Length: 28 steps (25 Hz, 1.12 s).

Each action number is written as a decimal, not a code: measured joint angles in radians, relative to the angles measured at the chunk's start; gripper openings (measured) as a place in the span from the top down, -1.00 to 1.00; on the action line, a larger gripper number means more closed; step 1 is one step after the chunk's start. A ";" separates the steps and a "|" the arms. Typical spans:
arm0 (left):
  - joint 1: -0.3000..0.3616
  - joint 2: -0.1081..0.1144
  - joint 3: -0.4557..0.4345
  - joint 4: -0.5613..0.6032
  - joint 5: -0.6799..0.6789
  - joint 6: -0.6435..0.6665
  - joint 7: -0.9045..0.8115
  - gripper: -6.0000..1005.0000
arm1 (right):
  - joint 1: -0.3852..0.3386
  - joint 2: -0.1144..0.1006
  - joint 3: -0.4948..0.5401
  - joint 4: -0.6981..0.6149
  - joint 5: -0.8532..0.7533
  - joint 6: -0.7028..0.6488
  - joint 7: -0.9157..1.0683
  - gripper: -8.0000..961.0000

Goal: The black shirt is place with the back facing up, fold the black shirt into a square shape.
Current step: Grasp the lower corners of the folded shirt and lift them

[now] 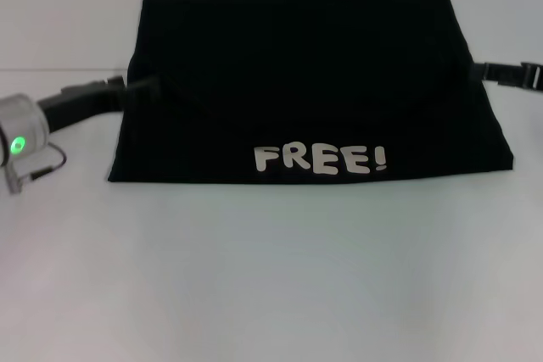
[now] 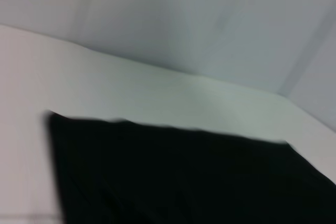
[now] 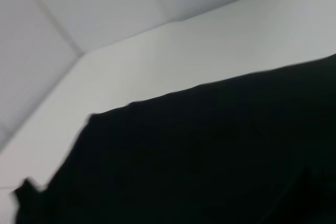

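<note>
The black shirt (image 1: 305, 91) lies folded on the white table (image 1: 271, 277) as a wide block that broadens toward me. White "FREE!" lettering (image 1: 321, 159) faces up near its front edge. My left gripper (image 1: 137, 86) reaches in from the left and meets the shirt's left edge about halfway back; it blends into the dark cloth. At the right edge, at the same depth, is my right gripper (image 1: 480, 69). The left wrist view shows the black shirt (image 2: 184, 177) filling the lower part. The right wrist view shows the black shirt (image 3: 210, 156) the same way.
The left arm's silver wrist with a green light (image 1: 17, 143) hangs over the table at the far left. White walls (image 2: 210, 19) stand close behind the table's back edge. Bare white table surface stretches in front of the shirt.
</note>
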 joint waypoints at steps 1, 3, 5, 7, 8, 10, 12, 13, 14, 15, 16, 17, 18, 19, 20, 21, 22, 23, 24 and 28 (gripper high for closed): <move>0.025 -0.005 0.017 0.024 0.009 0.046 -0.002 -0.45 | -0.012 0.000 -0.002 -0.007 0.008 -0.034 -0.002 -0.64; 0.057 -0.014 0.043 0.060 0.035 0.087 -0.005 -0.45 | -0.033 0.002 -0.005 -0.018 0.018 -0.077 -0.005 -0.64; 0.079 -0.024 0.057 0.087 0.070 0.097 -0.007 -0.45 | -0.044 0.008 -0.007 -0.023 0.019 -0.110 -0.016 -0.64; 0.086 -0.028 0.060 0.094 0.108 0.087 -0.009 -0.44 | -0.047 0.010 -0.009 -0.021 0.018 -0.134 -0.036 -0.64; 0.087 -0.028 0.061 0.094 0.130 0.076 -0.013 -0.44 | -0.047 0.012 -0.013 -0.017 0.016 -0.140 -0.040 -0.64; 0.086 -0.028 0.061 0.090 0.163 0.056 -0.023 -0.44 | -0.047 0.013 -0.019 -0.015 0.016 -0.140 -0.040 -0.64; 0.085 -0.028 0.061 0.087 0.184 0.041 -0.036 -0.44 | -0.044 0.014 -0.021 -0.015 0.017 -0.136 -0.037 -0.64; 0.084 -0.028 0.062 0.085 0.194 0.032 -0.046 -0.44 | -0.041 0.014 -0.021 -0.015 0.018 -0.135 -0.036 -0.64; 0.082 -0.028 0.062 0.083 0.201 0.024 -0.056 -0.44 | -0.038 0.014 -0.021 -0.015 0.019 -0.134 -0.036 -0.64; 0.080 -0.027 0.062 0.081 0.211 0.017 -0.069 -0.44 | -0.036 0.015 -0.021 -0.015 0.019 -0.132 -0.036 -0.64; 0.075 -0.025 0.062 0.077 0.227 0.005 -0.096 -0.44 | -0.034 0.015 -0.021 -0.015 0.019 -0.132 -0.036 -0.64; 0.071 -0.024 0.062 0.074 0.242 -0.002 -0.118 -0.44 | -0.032 0.015 -0.021 -0.015 0.020 -0.130 -0.036 -0.64; 0.066 -0.022 0.062 0.071 0.263 -0.008 -0.156 -0.44 | -0.031 0.015 -0.021 -0.015 0.020 -0.128 -0.035 -0.64; 0.063 -0.021 0.062 0.070 0.276 -0.011 -0.178 -0.44 | -0.030 0.015 -0.021 -0.015 0.020 -0.126 -0.034 -0.64; 0.061 -0.021 0.062 0.070 0.286 -0.017 -0.199 -0.44 | -0.029 0.015 -0.021 -0.015 0.021 -0.123 -0.031 -0.64; 0.059 -0.021 0.062 0.070 0.292 -0.024 -0.217 -0.44 | -0.028 0.015 -0.021 -0.015 0.021 -0.120 -0.027 -0.64; 0.059 -0.021 0.063 0.070 0.294 -0.031 -0.225 -0.44 | -0.027 0.015 -0.021 -0.015 0.021 -0.118 -0.025 -0.64; 0.058 -0.021 0.064 0.069 0.294 -0.034 -0.231 -0.44 | -0.027 0.015 -0.021 -0.015 0.021 -0.116 -0.023 -0.64; 0.058 -0.020 0.067 0.067 0.294 -0.038 -0.237 -0.44 | -0.027 0.015 -0.021 -0.015 0.021 -0.116 -0.022 -0.64; 0.056 -0.020 0.090 0.063 0.295 -0.048 -0.243 -0.44 | -0.027 0.015 -0.021 -0.015 0.021 -0.115 -0.021 -0.64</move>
